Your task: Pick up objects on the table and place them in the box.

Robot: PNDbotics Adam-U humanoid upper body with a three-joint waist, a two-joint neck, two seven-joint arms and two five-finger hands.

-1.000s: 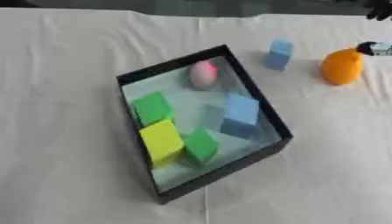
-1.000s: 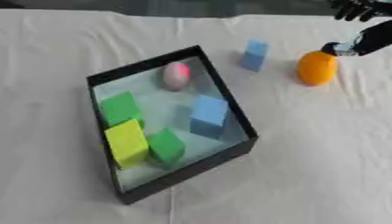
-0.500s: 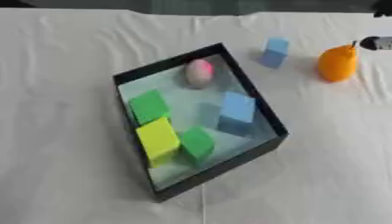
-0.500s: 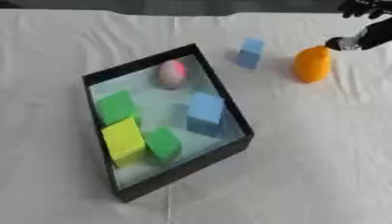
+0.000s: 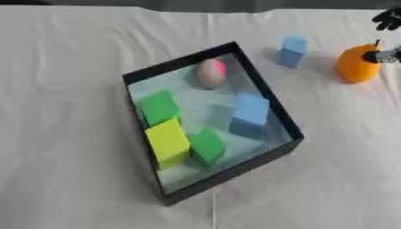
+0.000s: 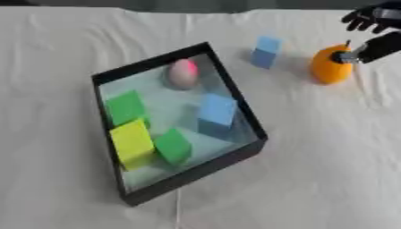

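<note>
An orange rounded object sits on the white cloth at the far right. My right hand comes in from the upper right, with its thumb over the orange object's right side and its fingers spread above and apart from it. A light blue block stands on the cloth, left of the orange object. The black box lies askew in the middle. It holds a pink-and-white egg shape, a blue block, two green blocks and a yellow block. My left hand is out of sight.
White wrinkled cloth covers the whole table. A dark edge runs along the far side, at the top of the views.
The whole picture has shifted slightly, so the camera moved. My right hand stays beside the orange object, which has barely moved. The box contents are unchanged.
</note>
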